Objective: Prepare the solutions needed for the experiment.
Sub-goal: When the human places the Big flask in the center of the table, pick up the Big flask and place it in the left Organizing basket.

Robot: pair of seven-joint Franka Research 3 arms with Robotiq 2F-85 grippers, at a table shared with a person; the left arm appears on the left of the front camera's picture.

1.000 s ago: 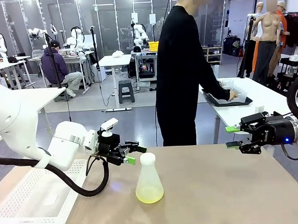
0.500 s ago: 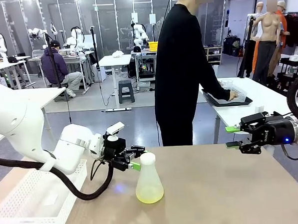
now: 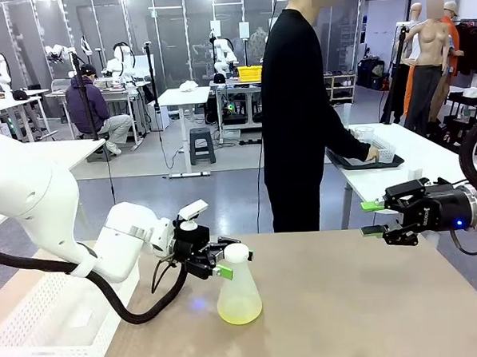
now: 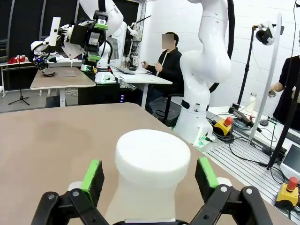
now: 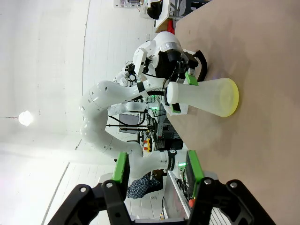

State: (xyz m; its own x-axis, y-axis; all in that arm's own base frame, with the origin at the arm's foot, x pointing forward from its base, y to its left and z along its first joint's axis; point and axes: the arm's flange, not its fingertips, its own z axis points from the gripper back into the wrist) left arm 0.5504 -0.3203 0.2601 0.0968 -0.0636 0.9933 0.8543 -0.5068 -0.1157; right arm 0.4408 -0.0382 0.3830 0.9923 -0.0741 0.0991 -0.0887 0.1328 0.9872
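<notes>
A frosted white conical flask (image 3: 238, 284) stands upright on the tan table (image 3: 365, 308), a little left of the middle. In its base sits the pale yellow-green solution (image 3: 240, 310). My left gripper (image 3: 229, 263) is open, with one finger on either side of the flask's neck. The left wrist view shows the flask's neck (image 4: 152, 161) between the green pads (image 4: 93, 172), with a gap on both sides. My right gripper (image 3: 372, 218) hovers at the table's far right, open and holding nothing. Seen from the right wrist, the right gripper (image 5: 157, 168) faces the flask (image 5: 201, 96) and solution (image 5: 230, 97).
A white mesh basket (image 3: 38, 333) sits at the table's left front. A person in black (image 3: 299, 119) stands at the far edge, turned away towards another table with a dark tray (image 3: 365, 161). Bare tabletop lies between the flask and my right gripper.
My left gripper has moved right and slightly down, so its fingers now straddle the flask's neck. The right arm has not moved. The person has shifted a little to the right.
</notes>
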